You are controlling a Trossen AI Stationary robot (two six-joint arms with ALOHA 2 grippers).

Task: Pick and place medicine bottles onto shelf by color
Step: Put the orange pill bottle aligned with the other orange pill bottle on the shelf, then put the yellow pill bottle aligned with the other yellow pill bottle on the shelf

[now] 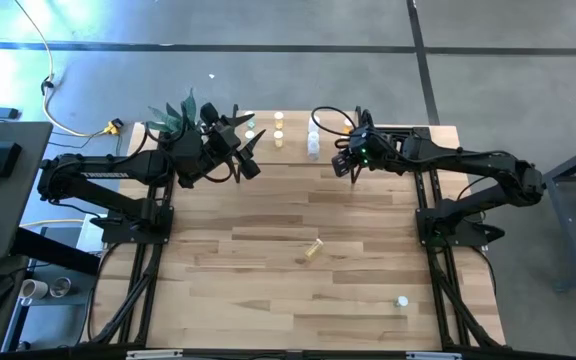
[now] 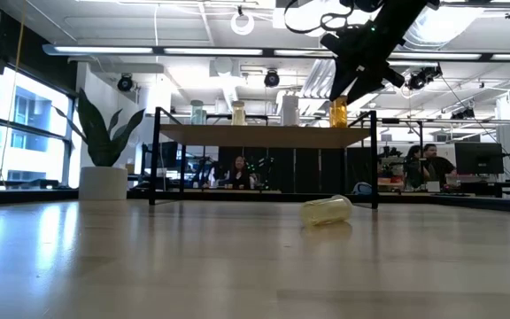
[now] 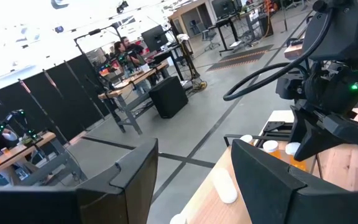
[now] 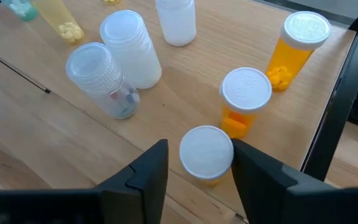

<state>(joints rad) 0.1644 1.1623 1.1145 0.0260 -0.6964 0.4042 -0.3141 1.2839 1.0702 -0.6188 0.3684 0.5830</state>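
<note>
The shelf (image 1: 288, 157) stands at the table's far edge, with medicine bottles upright on it in colour groups: green (image 2: 198, 112), yellow (image 2: 238, 112), white (image 4: 132, 50) and orange (image 4: 294, 46). My right gripper (image 4: 199, 158) slants down over the shelf's right end, open. Its fingers flank the pale cap of an orange bottle (image 4: 206, 152) that stands on the shelf top. My left gripper (image 3: 191, 180) hovers level and open above the shelf's left part, holding nothing. A yellow bottle (image 1: 314, 248) lies on its side mid-table. Another bottle (image 1: 402, 300) stands near the front right. My right gripper comes at the orange bottle's cap (image 4: 185, 149) from above and slanting. A gap shows between one finger (image 4: 157, 165) and the cap. The other finger (image 4: 247, 165) lies at the cap's rim, and I cannot tell whether it touches. The bottle stands upright on the shelf.
A potted plant (image 1: 173, 118) stands at the far left corner, beside the left arm. The shelf's black legs (image 2: 375, 159) rise at its ends. Bare tabletop (image 1: 268, 300) stretches in front of the shelf. People sit at desks in the room beyond.
</note>
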